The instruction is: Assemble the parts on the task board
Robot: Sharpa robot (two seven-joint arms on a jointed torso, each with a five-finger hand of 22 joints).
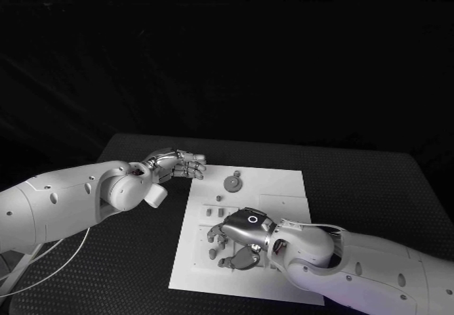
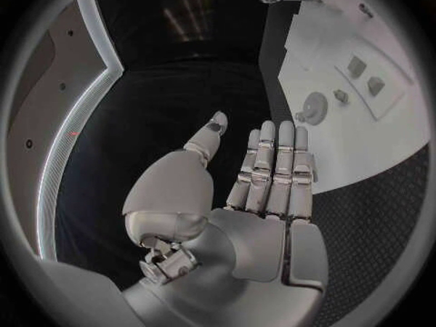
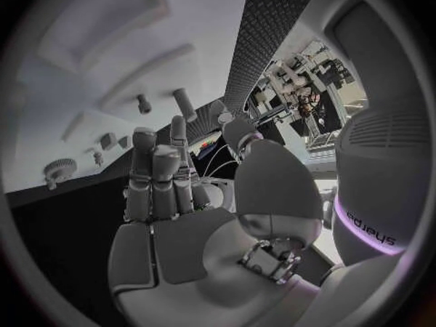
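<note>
The white task board (image 1: pixel 274 197) lies in the middle of the black table. A round grey part (image 1: pixel 233 182) sits near its far end, with a small part (image 1: pixel 220 197) and a row of small parts (image 1: pixel 220 211) below it. My left hand (image 1: pixel 177 164) hovers just off the board's far left corner, fingers straight, thumb apart, holding nothing (image 2: pixel 264 174). The left wrist view shows the round part (image 2: pixel 313 107) and small parts (image 2: pixel 357 67) on the board (image 2: pixel 363 152). My right hand (image 1: pixel 237 239) is over the board's near left part, fingers (image 3: pixel 155 174) half curled, nothing seen in them. Two pegs (image 3: pixel 184 103) stand beyond its fingers.
Black textured table (image 1: pixel 378 190) surrounds the board, with free room to the right and at the far side. My left arm (image 1: pixel 66 203) lies along the board's left, my right arm (image 1: pixel 359 262) crosses its near right corner. Shallow recesses (image 3: pixel 100 22) mark the board.
</note>
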